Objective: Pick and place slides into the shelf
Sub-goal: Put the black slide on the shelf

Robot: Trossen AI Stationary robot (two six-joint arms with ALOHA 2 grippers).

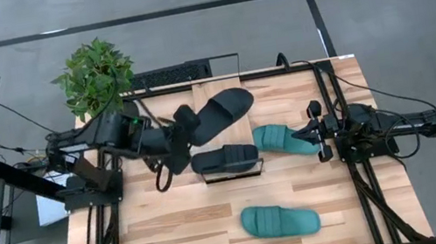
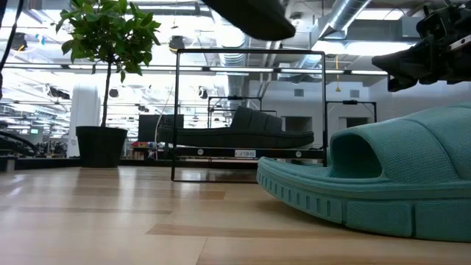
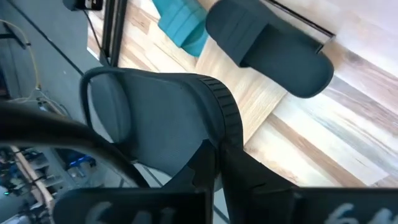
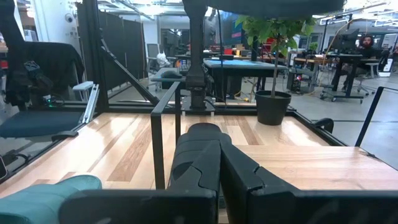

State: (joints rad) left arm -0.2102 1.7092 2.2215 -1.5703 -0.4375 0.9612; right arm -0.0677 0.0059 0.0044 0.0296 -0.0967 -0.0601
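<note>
Slides: you had four on view, moulded open-toe sandals with wide ribbed straps, two black and two teal.
Held slide: your left gripper [image 1: 183, 121] was clamped on the heel end of a black slide [image 1: 220, 110], carried in the air above the shelf's far side.
Shelf: a narrow light-wood plank [image 1: 228, 172] in a thin black wire frame, with the second black slide [image 1: 224, 157] lying on it.
Teal slides: one [image 1: 281, 139] lay on the table just right of the shelf, with a pebbled upper and ridged sole edge; the other [image 1: 280, 220] lay near the table's front edge.
Right gripper: it [image 1: 319, 132] waited at the teal slide's right end, fingers closed together and empty.
Table: pale, striped wood planks [image 1: 173, 227].
</note>
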